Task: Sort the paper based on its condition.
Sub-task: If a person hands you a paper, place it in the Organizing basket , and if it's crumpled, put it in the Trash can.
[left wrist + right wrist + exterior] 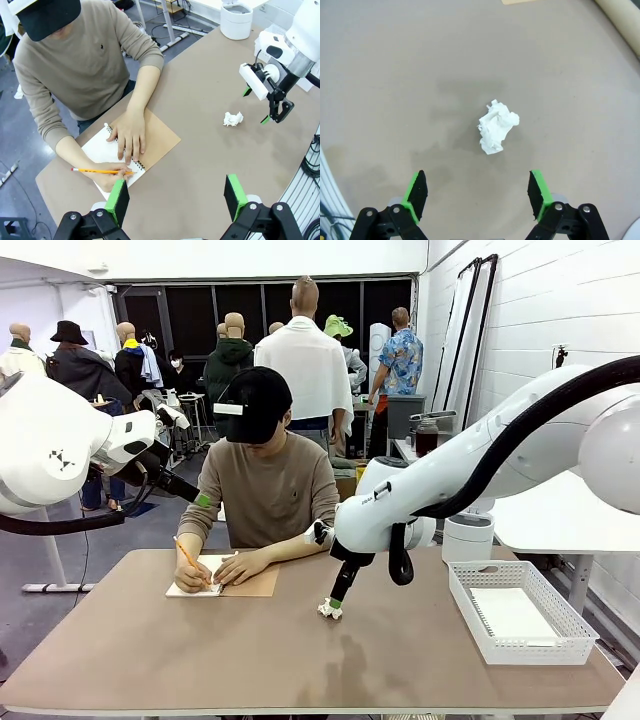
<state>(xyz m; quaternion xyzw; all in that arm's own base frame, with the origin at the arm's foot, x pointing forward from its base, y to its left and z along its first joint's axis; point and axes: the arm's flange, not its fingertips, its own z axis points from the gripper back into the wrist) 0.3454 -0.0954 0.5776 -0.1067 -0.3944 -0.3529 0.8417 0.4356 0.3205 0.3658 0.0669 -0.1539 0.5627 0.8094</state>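
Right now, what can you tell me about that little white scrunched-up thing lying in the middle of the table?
It is thin white paper crushed into a small ragged ball, full of creases and jutting corners. It lies loose on the bare brown table, near its middle. Nothing touches it: the robot's right hand hangs just over it, wide open, one finger to each side.
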